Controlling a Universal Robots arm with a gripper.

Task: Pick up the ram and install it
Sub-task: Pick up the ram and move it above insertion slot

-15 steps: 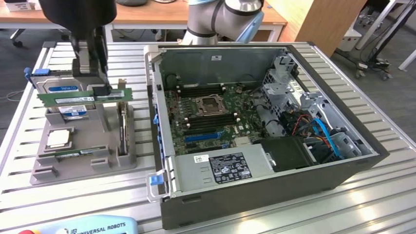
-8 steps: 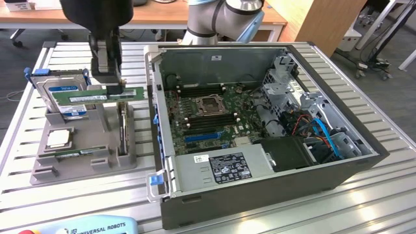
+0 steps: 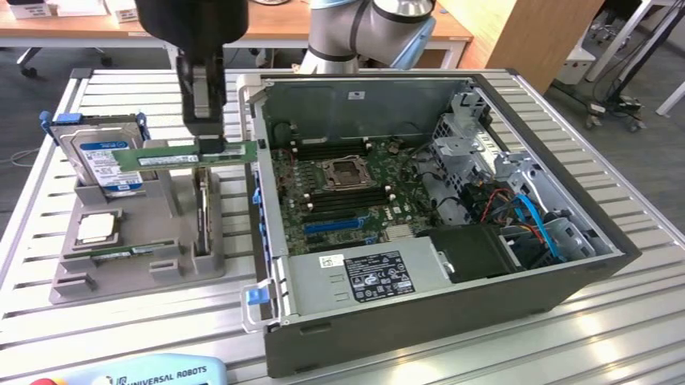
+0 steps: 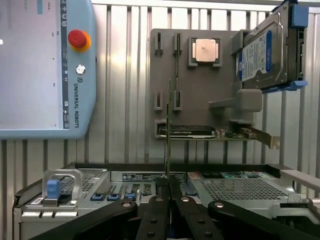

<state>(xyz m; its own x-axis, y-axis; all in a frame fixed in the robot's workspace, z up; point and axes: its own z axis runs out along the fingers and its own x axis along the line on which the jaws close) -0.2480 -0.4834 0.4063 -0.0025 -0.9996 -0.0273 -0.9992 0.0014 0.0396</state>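
ram (image 3: 176,157) pinched in fingers (image 3: 202,112) — above grey parts tray (image 3: 118,271), slatted metal table (image 3: 610,337), open PC (image 3: 428,317), desks (image 3: 64,30) behind

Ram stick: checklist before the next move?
1. Long thin green ram stick gripped by black claw: ok, claw shut on it.
2. Stick lifted free of grey holder tray: ok.
3. Stick roughly level: ok.
4. Grey computer case open, green motherboard exposed: ok.
5. Stick over the motherboard: not ok; it hangs above the tray, at the exterior view's left of the case.
6. Latches on black memory slots open: cannot tell.
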